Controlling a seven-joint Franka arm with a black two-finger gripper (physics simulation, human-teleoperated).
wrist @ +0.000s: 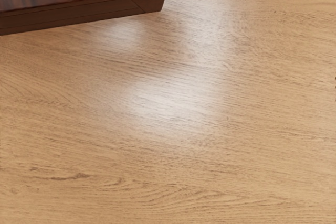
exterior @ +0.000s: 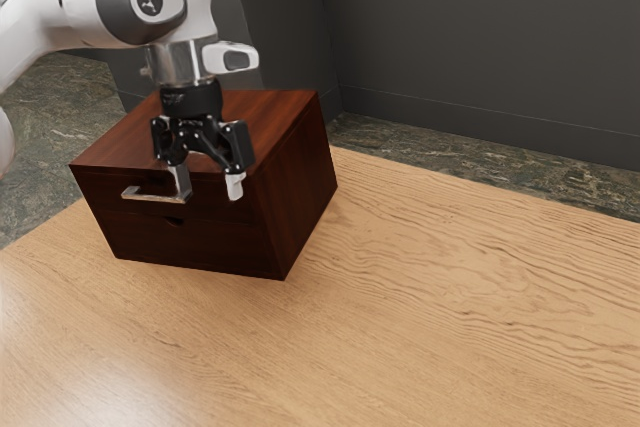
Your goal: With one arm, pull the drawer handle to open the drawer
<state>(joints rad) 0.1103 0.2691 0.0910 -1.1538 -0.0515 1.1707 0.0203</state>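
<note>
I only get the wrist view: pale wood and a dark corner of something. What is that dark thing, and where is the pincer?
Observer: It is a dark wooden box with a drawer in its front, standing on the table.
Operator: And the pincer?
Observer: The pincer hangs in front of the drawer face, pointing down, its two fingers spread open.
Operator: Has it caught the handle?
Observer: No. The silver handle runs from beside one finger toward the exterior view's left, not between the two. I cannot tell whether that finger touches it.
</note>
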